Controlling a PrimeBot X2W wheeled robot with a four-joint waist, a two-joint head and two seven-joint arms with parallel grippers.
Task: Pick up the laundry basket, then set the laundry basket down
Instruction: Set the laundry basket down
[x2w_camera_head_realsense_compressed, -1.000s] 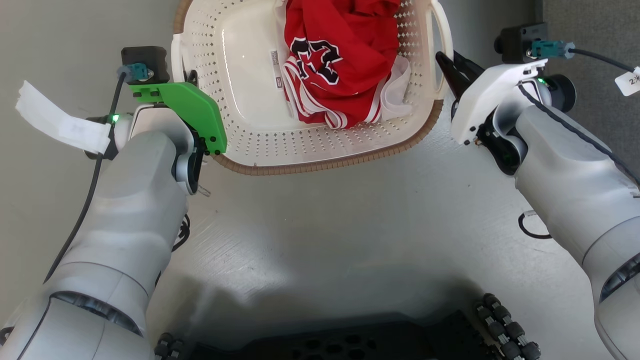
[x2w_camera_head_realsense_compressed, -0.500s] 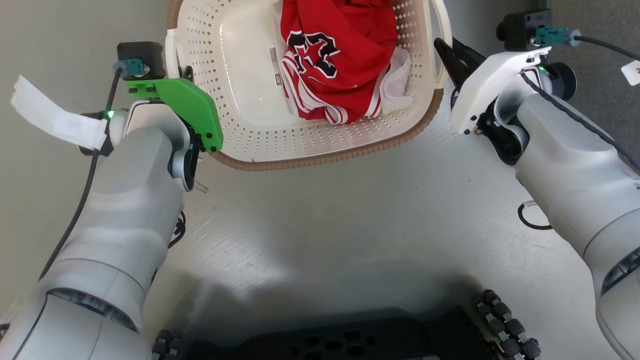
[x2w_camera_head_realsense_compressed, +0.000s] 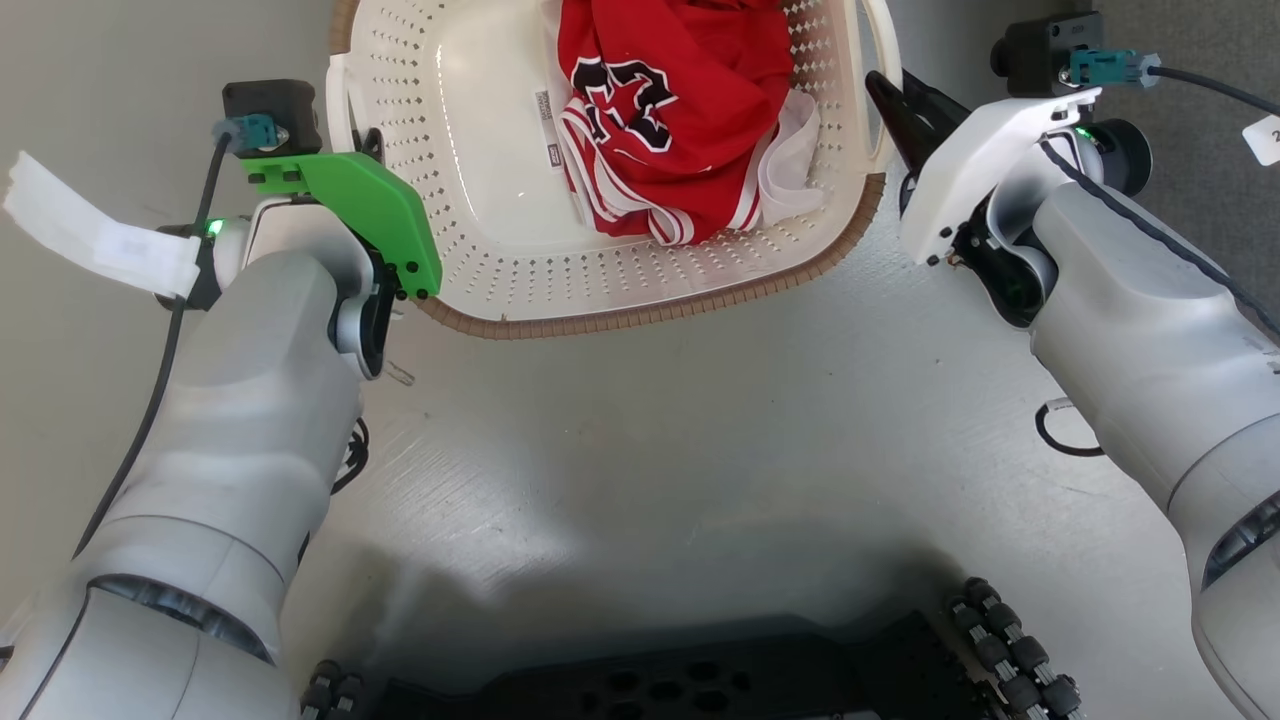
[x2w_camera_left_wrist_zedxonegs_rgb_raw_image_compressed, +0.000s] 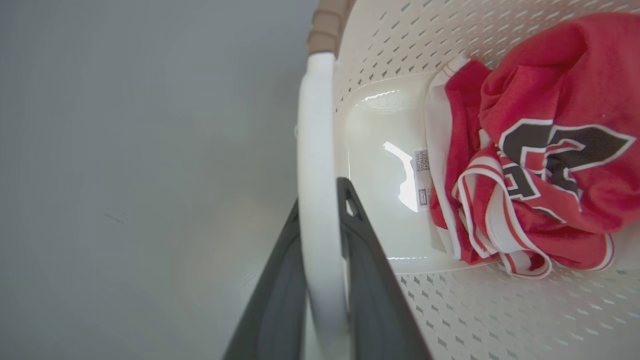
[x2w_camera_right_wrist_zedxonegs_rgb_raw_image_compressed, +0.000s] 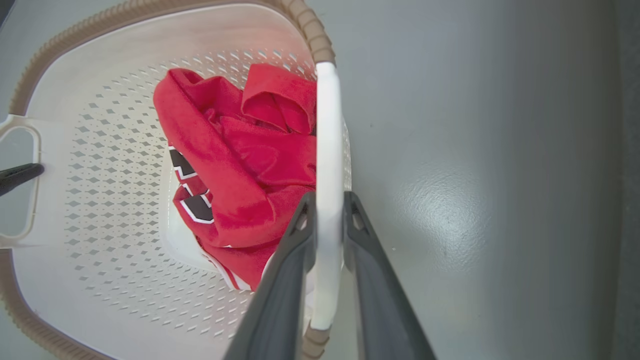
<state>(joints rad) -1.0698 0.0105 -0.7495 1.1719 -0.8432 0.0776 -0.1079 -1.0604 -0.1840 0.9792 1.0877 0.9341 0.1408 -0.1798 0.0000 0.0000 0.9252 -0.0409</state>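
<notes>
The cream-white perforated plastic laundry basket (x2w_camera_head_realsense_compressed: 600, 290) is clamped at its white handles (x2w_camera_left_wrist_zedxonegs_rgb_raw_image_compressed: 315, 125) by the left gripper (x2w_camera_left_wrist_zedxonegs_rgb_raw_image_compressed: 321, 195) and right gripper (x2w_camera_right_wrist_zedxonegs_rgb_raw_image_compressed: 329, 200); setting down is not yet done.

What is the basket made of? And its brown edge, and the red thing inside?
The basket looks like hard cream-white plastic: smooth, shiny where light glints on its floor, with neat moulded holes. Its brown edge looks woven, but the even ridges suggest plastic too; I can't be sure. The red shirt is soft cloth: it crumples into folds.
</notes>
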